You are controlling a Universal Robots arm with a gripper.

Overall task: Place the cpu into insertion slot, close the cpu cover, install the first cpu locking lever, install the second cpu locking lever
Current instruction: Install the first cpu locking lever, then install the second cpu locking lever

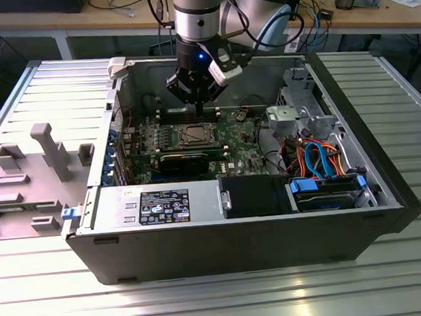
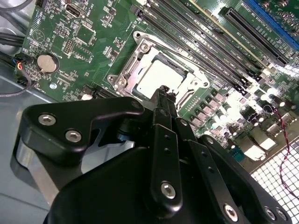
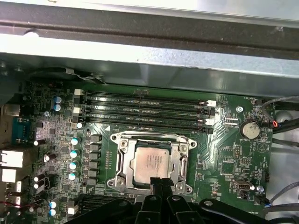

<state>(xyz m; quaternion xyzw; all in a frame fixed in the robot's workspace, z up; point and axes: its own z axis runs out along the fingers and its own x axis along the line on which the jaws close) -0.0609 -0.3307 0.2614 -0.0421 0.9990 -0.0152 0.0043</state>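
You have the cpu (image 3: 153, 162) seated in the insertion slot (image 3: 122, 164) at the centre of the first wrist view, with the cpu cover (image 3: 152, 138) framing it so the levers can clamp it. Your gripper (image 3: 158, 181) hovers just above its edge, fingers drawn narrow, holding nothing.
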